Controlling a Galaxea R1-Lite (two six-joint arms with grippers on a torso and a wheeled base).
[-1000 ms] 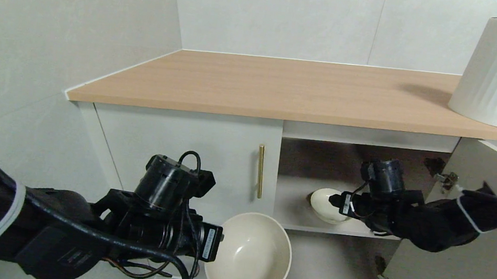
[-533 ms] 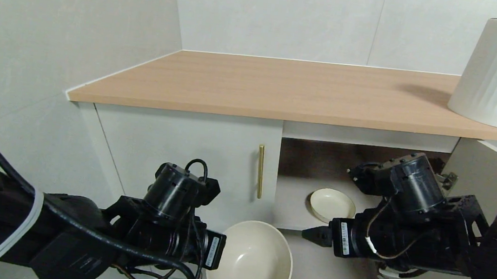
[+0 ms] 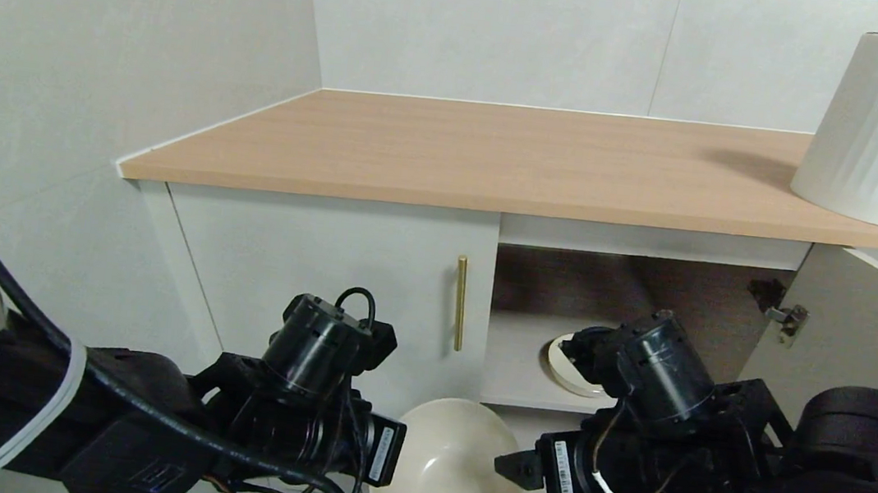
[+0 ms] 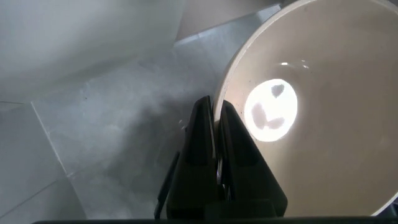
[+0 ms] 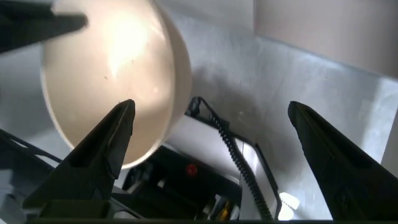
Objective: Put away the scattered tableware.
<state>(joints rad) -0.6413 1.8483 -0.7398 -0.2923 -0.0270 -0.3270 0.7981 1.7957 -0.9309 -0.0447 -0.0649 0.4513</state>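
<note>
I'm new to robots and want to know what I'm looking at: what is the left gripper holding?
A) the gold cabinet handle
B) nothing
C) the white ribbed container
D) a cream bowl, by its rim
D: the left gripper is pinched shut on the rim of the cream bowl, in front of the cabinet.

The bowl [image 3: 445, 479] at lower centre is gleaming glossy and smooth, the bench [image 3: 499, 154] is showing matt wood grain, the door handle [image 3: 460, 303] is shining brassy metal
</note>
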